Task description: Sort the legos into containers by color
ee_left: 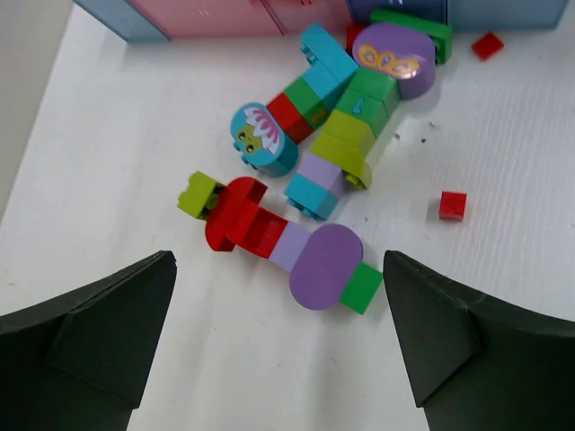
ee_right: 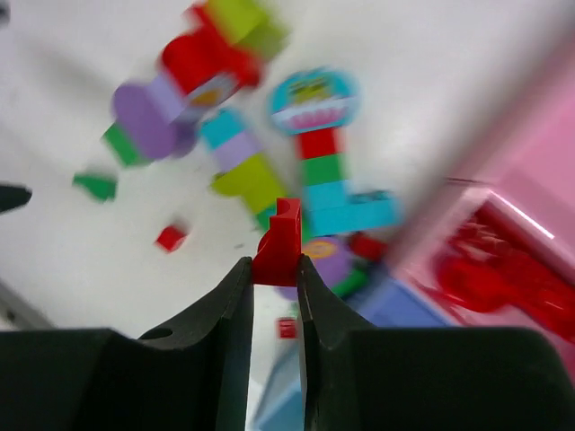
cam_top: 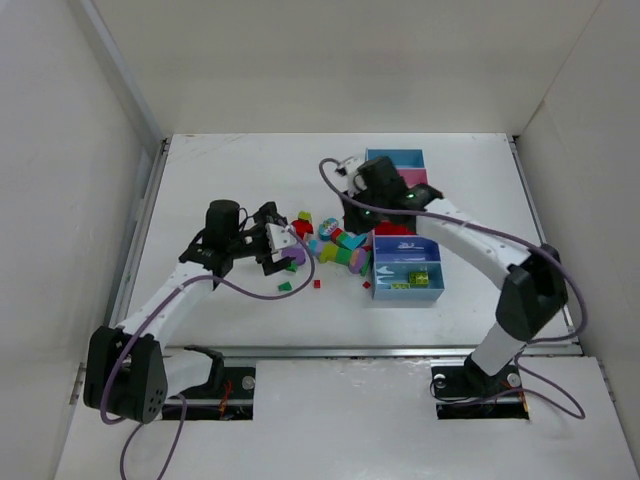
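My right gripper (ee_right: pixel 275 269) is shut on a small red lego (ee_right: pixel 280 244) and hovers over the pile beside a pink container (ee_right: pixel 539 162) that holds red pieces. The view is blurred. In the top view that gripper (cam_top: pixel 352 215) sits by the strip of containers (cam_top: pixel 432 283). My left gripper (ee_left: pixel 278 259) is open and hangs above a joined chain of legos: a purple oval (ee_left: pixel 325 266), a green brick (ee_left: pixel 361 287) and red bricks (ee_left: pixel 238 215). Nothing is between its fingers. More legos (cam_top: pixel 335 245) lie in a heap between both arms.
Loose small bricks lie on the white table: a red one (ee_left: pixel 453 205), another red (cam_top: pixel 366 284) and a green (cam_top: pixel 284 287). The nearest light blue bin (cam_top: pixel 380 291) holds yellow-green pieces. White walls enclose the table on three sides.
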`<state>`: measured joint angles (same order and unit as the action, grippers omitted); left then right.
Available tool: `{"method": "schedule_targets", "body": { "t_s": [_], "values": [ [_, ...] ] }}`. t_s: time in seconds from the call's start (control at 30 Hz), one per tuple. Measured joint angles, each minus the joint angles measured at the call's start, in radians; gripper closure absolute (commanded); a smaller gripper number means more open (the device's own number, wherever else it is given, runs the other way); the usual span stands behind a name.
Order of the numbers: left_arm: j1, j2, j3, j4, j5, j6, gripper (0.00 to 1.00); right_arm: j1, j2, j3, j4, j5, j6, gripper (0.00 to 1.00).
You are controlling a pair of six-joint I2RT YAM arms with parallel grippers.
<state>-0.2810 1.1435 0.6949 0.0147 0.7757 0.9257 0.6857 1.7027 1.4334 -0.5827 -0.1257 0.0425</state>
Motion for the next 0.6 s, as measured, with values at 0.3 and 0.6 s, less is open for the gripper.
{"method": "schedule_targets", "body": {
  "t_s": [0.3, 0.6],
  "values": [
    [-0.037, 0.124, 0.016, -0.042, -0.006, 0.102, 0.01, -0.249, -0.154, -0.123, 0.021, 0.108, 0.100, 1.00],
    [-0.079, 0.299, 0.145, -0.053, 0.010, 0.158, 0.01, -0.347, -0.090, -0.153, -0.004, 0.094, 0.138, 1.00]
  ]
}}
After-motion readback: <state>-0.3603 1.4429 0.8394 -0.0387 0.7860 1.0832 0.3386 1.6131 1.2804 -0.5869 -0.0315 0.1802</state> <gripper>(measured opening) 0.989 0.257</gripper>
